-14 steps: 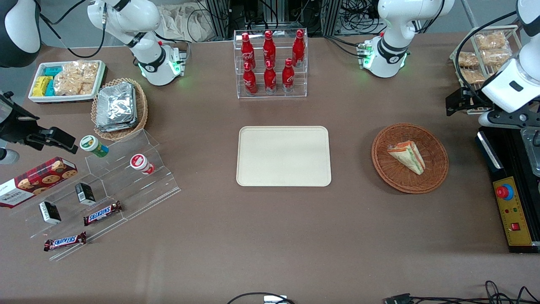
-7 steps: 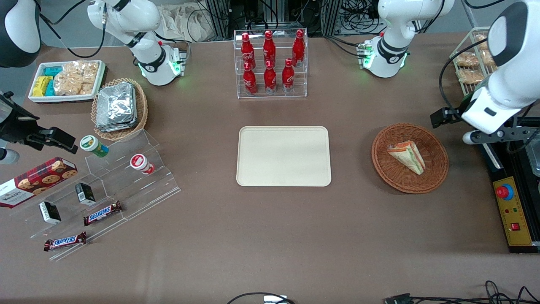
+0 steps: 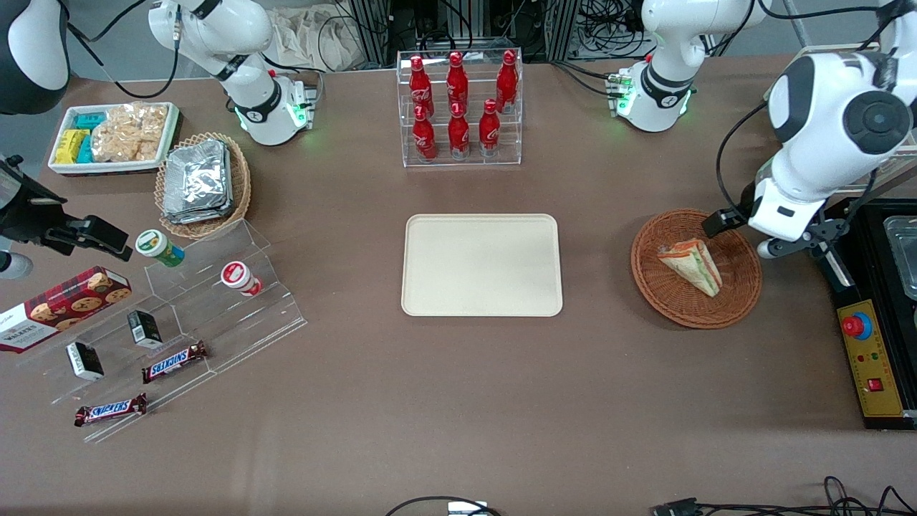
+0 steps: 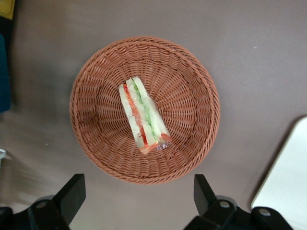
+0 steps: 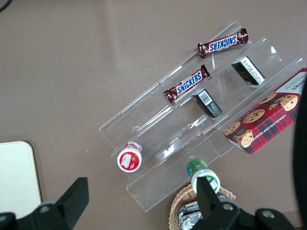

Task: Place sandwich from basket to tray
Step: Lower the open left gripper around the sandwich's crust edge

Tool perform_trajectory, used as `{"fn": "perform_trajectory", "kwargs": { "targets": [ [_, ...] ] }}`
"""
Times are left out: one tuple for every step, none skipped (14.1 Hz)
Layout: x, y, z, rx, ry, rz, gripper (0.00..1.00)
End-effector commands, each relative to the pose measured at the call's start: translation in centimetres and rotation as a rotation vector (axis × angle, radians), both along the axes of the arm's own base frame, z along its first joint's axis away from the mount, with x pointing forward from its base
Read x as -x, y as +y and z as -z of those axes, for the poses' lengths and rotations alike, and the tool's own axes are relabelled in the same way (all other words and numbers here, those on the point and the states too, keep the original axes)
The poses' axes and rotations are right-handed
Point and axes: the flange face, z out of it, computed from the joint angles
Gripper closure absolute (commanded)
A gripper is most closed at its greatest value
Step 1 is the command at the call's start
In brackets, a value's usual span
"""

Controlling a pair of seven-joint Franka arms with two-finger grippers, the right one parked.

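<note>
The sandwich (image 3: 691, 266), a pale wedge with green and orange-red filling in clear wrap, lies in the round reddish-brown wicker basket (image 3: 673, 304). The cream-beige tray (image 3: 481, 265) lies flat at the table's middle, bare. My left gripper (image 3: 772, 240) hangs above the basket's rim on the working arm's end, pointing down. In the left wrist view the gripper (image 4: 138, 191) is open wide and empty, its black fingers (image 4: 72, 191) standing over bare table beside the basket (image 4: 192, 96). The sandwich (image 4: 143, 117) lies at the basket's centre, and a corner of the tray (image 4: 288, 182) shows.
A black control box with a red button (image 3: 870, 358) lies at the working arm's table end. A clear rack of red bottles (image 3: 458, 107) stands farther from the camera than the tray. A clear stepped stand with snacks (image 3: 200, 315) and a tan basket of foil packs (image 3: 204, 183) lie toward the parked arm's end.
My left arm has swung from the table's end toward the basket and now hangs over its rim. The sandwich, basket and tray have not moved.
</note>
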Motion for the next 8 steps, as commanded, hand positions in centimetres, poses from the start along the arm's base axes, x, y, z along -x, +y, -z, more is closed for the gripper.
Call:
{"fn": "perform_trajectory", "kwargs": {
  "targets": [
    [0.7, 0.0, 1.7, -0.010, -0.030, -0.115, 0.00],
    [0.9, 0.0, 2.7, -0.009, -0.037, -0.131, 0.00],
    [1.4, 0.0, 3.9, -0.007, -0.050, -0.142, 0.00],
    [1.7, 0.1, 5.2, -0.005, -0.060, -0.158, 0.00],
    [1.7, 0.0, 6.5, -0.002, -0.070, -0.185, 0.00],
    [1.5, 0.0, 7.8, 0.000, -0.072, -0.220, 0.00],
    [1.3, 0.0, 8.8, 0.003, -0.078, -0.245, 0.00],
    [1.3, -0.1, 9.8, 0.004, -0.080, -0.260, 0.00]
  ]
}}
